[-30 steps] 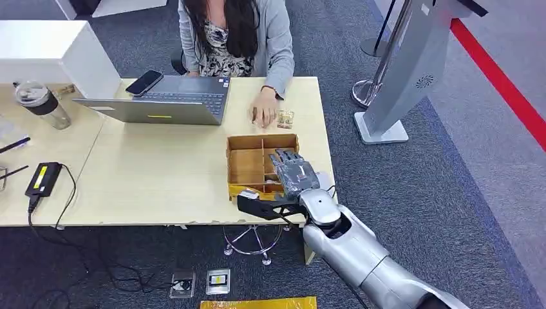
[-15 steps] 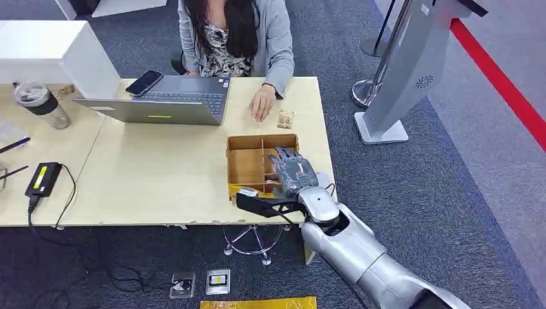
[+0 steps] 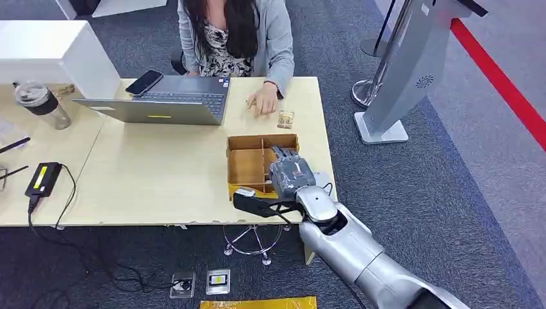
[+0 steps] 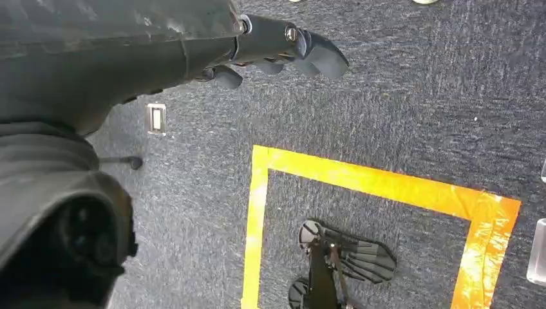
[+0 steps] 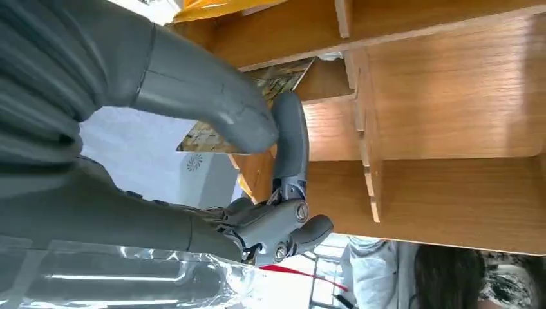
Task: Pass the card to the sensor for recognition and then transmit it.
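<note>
The card (image 5: 244, 103) sits in the box (image 3: 248, 167) compartment, pinched between the right hand's (image 3: 290, 172) thumb and a finger, and may catch the divider (image 5: 360, 116) and slip if lifted askew

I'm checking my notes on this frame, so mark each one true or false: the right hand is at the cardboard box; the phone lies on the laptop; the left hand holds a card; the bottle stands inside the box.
1. The right hand is at the cardboard box. True; in the right wrist view its fingers pinch a card.
2. The phone lies on the laptop. True.
3. The left hand holds a card. False: it holds nothing and hangs over the carpet.
4. The bottle stands inside the box. False: it stands on the table, far from the box.
</note>
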Motion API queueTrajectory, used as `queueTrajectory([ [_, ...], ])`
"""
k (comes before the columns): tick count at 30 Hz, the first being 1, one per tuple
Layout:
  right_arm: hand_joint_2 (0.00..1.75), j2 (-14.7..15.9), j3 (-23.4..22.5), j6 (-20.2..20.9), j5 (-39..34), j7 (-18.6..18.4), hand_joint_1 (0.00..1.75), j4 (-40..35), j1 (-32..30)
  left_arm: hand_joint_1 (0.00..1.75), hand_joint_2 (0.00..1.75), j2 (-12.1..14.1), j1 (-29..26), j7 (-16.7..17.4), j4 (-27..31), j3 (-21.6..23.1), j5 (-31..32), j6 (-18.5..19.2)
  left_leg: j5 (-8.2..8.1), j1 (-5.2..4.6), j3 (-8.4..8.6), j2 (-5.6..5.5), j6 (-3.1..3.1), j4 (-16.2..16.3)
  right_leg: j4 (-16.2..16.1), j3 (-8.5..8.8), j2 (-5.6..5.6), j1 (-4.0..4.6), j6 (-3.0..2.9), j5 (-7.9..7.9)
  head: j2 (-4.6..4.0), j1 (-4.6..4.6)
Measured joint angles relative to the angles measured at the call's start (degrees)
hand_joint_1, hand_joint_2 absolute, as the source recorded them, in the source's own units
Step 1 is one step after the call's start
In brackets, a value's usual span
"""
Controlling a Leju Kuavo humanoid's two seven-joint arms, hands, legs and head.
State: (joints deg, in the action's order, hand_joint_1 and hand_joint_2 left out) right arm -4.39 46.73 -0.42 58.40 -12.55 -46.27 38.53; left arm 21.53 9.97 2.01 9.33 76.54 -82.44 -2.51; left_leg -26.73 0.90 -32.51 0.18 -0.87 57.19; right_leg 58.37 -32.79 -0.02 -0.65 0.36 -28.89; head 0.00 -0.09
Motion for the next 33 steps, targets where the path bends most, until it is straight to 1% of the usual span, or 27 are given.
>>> queueTrajectory([
  [9, 1.75, -0.2, 0.0, 0.0, -0.5, 0.2, 1.75, 0.0, 0.0, 0.00, 0.00, 0.0, 0.0, 0.0, 0.0, 0.0, 0.0, 0.0, 0.00, 0.00, 0.00, 0.00, 0.00, 0.0, 0.0, 0.00, 0.00, 0.00, 0.00, 0.00, 0.00, 0.00],
  [10, 1.75, -0.2, 0.0, 0.0, -0.6, 0.2, 0.00, 0.1, 0.0, 0.00, 0.00, 0.0, 0.0, 0.0, 0.0, 0.0, 0.0, 0.0, 0.00, 0.00, 0.00, 0.00, 0.00, 0.0, 0.0, 0.00, 0.00, 0.00, 0.00, 0.00, 0.00, 0.00],
  [12, 1.75, -0.2, 0.0, -0.2, -0.6, 0.3, 0.00, 0.3, 0.0, 0.00, 0.00, 0.0, 0.0, 0.0, 0.0, 0.0, 0.0, 0.0, 0.00, 0.00, 0.00, 0.00, 0.00, 0.0, 0.0, 0.00, 0.01, 0.00, 0.00, 0.00, 0.00, 0.00],
  [13, 0.00, -0.2, 0.0, -0.4, -0.5, 0.3, 0.00, 0.3, 0.0, 0.00, 0.00, 0.0, 0.0, 0.0, 0.0, 0.0, 0.0, 0.0, 0.00, 0.00, 0.00, 0.00, 0.00, 0.0, 0.0, 0.00, 0.01, 0.00, 0.00, 0.00, 0.00, 0.00],
  [16, 0.00, -0.2, -0.1, -1.2, -0.5, 0.4, 0.00, 0.5, -0.1, 0.00, 0.00, 0.0, 0.0, 0.0, 0.0, 0.0, 0.0, 0.0, 0.00, 0.00, 0.00, 0.00, 0.00, 0.0, 0.0, -0.01, 0.01, 0.00, 0.00, 0.00, 0.00, 0.00],
  [21, 0.00, -0.2, -0.9, -0.9, -0.5, 0.7, 0.00, 0.5, -0.3, 0.00, 0.00, 0.0, 0.0, 0.0, 0.0, 0.0, 0.2, 0.0, 0.00, 0.00, 0.00, 0.00, 0.00, 0.0, 0.0, -0.01, 0.01, 0.00, 0.00, 0.00, 0.00, 0.00],
  [22, 1.75, -0.2, -0.9, -0.8, -0.5, 0.7, 0.00, 0.5, -0.3, 0.00, 0.00, 0.0, 0.0, 0.0, 0.0, 0.0, 0.2, 0.1, 0.00, 0.00, 0.00, 0.00, 0.00, 0.0, 0.0, -0.01, 0.01, 0.00, 0.00, 0.00, 0.00, 0.00],
  [24, 1.75, -0.2, -1.0, -0.6, -0.5, 0.3, 0.00, 0.5, -0.3, 0.00, 0.00, 0.0, 0.0, 0.0, 0.0, 0.0, 0.2, 0.1, 0.00, 0.00, 0.01, 0.01, 0.00, 0.0, 0.0, -0.01, 0.01, 0.00, 0.00, 0.00, 0.00, 0.00],
  [28, 1.75, 0.0, -2.3, 0.6, -0.6, -2.1, 0.00, -0.8, -0.5, 0.00, 0.00, 0.0, 0.0, 0.0, 0.0, 0.1, 0.0, -0.1, 0.00, 0.00, 0.01, 0.01, 0.00, 0.0, 0.0, -0.01, 0.01, 0.00, 0.00, 0.00, 0.00, 0.00],
  [33, 1.75, 1.4, -3.8, 5.0, -1.0, -5.4, 0.00, -5.9, -1.2, 0.00, 0.00, 0.0, 0.0, 0.0, 0.0, 0.1, 0.0, -0.1, 0.00, 0.00, 0.02, 0.02, 0.00, 0.0, 0.0, -0.01, 0.02, 0.00, 0.00, 0.00, 0.00, 0.00],
])
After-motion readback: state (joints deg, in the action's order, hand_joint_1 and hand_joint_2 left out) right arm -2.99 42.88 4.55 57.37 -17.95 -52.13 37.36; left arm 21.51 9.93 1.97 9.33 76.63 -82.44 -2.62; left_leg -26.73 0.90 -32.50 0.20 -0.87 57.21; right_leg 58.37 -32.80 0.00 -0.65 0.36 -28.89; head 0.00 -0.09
